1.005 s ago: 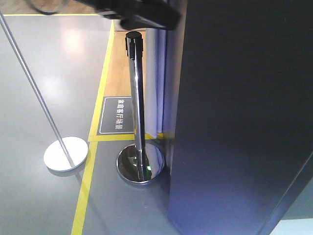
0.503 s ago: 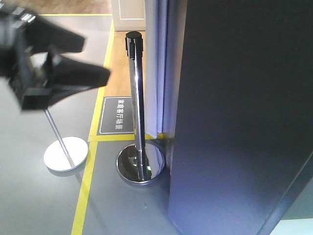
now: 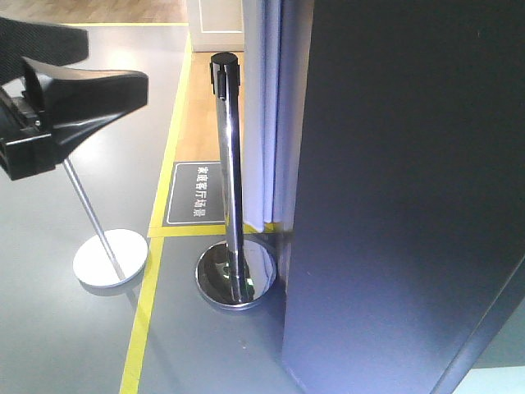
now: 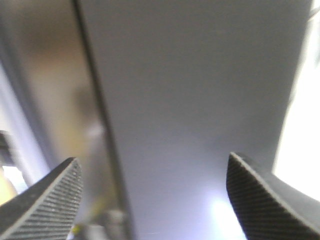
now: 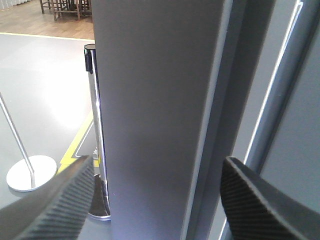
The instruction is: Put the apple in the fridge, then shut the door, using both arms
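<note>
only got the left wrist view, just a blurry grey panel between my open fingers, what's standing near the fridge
observer: in the front view a tall chrome barrier post with a black cap stands on the floor close beside the left edge of the dark grey fridge.
operator: ok and the right gripper
observer: the right gripper is open and empty, facing a flat dark grey panel.
operator: any apple around
observer: no apple shows in any view, and none of the fridge's white interior either.
</note>
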Available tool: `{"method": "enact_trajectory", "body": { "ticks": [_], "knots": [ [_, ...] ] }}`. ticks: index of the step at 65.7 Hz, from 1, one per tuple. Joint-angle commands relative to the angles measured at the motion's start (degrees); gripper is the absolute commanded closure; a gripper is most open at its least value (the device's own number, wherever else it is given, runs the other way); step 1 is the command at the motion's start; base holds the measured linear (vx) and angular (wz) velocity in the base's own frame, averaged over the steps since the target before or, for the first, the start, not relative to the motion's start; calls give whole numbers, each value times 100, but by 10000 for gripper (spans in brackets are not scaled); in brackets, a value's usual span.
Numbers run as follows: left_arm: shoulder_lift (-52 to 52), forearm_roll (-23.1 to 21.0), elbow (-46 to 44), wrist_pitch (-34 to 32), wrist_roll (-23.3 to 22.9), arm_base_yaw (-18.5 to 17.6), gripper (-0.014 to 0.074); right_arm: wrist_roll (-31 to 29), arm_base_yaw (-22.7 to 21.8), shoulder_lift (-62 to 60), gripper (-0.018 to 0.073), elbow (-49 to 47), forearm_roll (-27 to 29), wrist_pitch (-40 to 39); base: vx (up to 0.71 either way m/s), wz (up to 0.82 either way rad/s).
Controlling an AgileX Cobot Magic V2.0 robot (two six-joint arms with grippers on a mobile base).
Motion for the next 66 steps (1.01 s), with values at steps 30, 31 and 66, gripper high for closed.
{"method": "enact_trajectory", "body": {
  "ticks": [30, 31, 66],
  "knots": [
    [-53, -1382, -146, 430, 14, 30, 31, 21, -21, 84, 54, -125, 396, -1111, 0, 0],
    [-53, -1382, -146, 430, 14, 30, 31, 21, -21, 84, 54, -125, 428, -1110, 0, 0],
    [-53, -1279, -146, 431, 14, 30, 31, -1561, -21, 2314, 54, -125, 2325, -3345, 0, 0]
  ]
}}
